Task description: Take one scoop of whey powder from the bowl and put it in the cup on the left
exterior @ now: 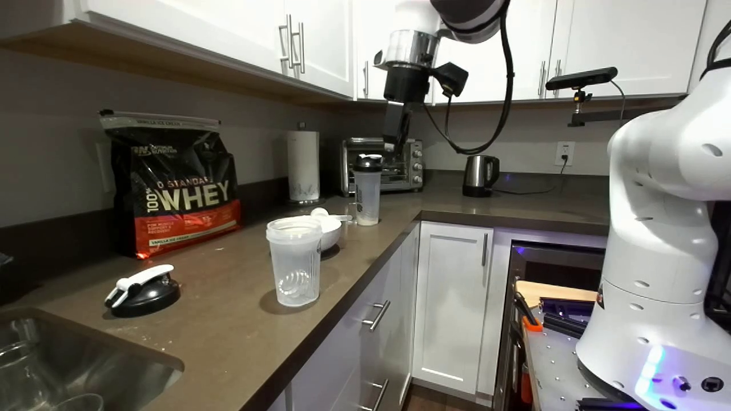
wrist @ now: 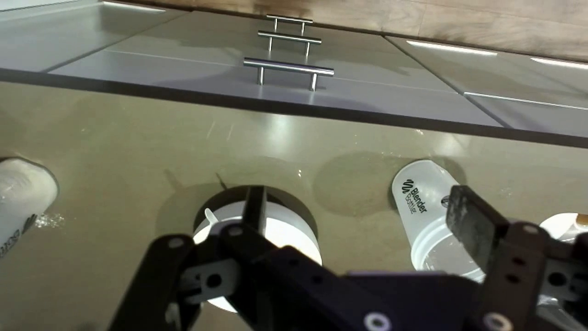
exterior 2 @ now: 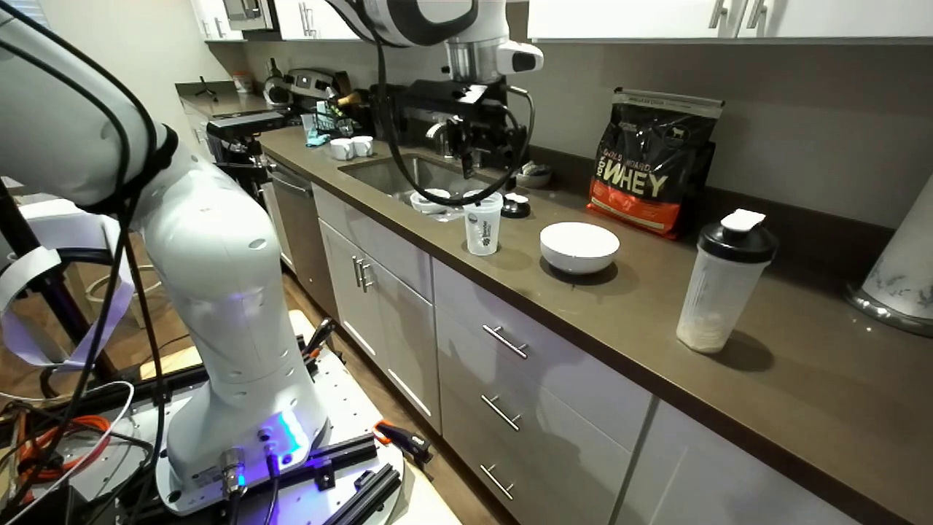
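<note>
The gripper (wrist: 364, 211) is hanging wide and holding nothing, apparently preparing to fetch the scoop (exterior: 320, 212), which is resting at the bowl (exterior 2: 579, 259) with its handle (exterior: 344, 217) poking past the rim; the next move is probably calling for descending and pinching that handle, the cup (exterior: 294, 262) waiting nearby

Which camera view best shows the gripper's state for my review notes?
The wrist view: the gripper is close up, its jaws plainly apart. Both exterior views show it smaller and dark, the gap between its jaws hard to make out.
</note>
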Robot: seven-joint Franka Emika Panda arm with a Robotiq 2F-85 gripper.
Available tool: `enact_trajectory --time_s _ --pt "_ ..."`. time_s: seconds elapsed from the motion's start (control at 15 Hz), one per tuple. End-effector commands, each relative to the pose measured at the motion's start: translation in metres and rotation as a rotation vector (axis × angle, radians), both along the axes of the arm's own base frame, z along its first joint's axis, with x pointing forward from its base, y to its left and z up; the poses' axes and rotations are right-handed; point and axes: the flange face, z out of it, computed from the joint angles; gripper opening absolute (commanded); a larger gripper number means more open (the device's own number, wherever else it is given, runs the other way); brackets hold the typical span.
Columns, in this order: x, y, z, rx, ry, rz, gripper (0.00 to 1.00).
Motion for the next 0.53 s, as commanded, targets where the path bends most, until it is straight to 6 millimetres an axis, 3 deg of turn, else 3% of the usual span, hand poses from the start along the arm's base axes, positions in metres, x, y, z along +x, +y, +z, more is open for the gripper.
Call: enact_trajectory --time_s 0.0,0.47 --pt "0.041 -0.015 -0.009 -0.028 0.031 0.093 1.00" --pt "0.094 -0.030 -0.031 -0.087 0.075 0.202 1.00"
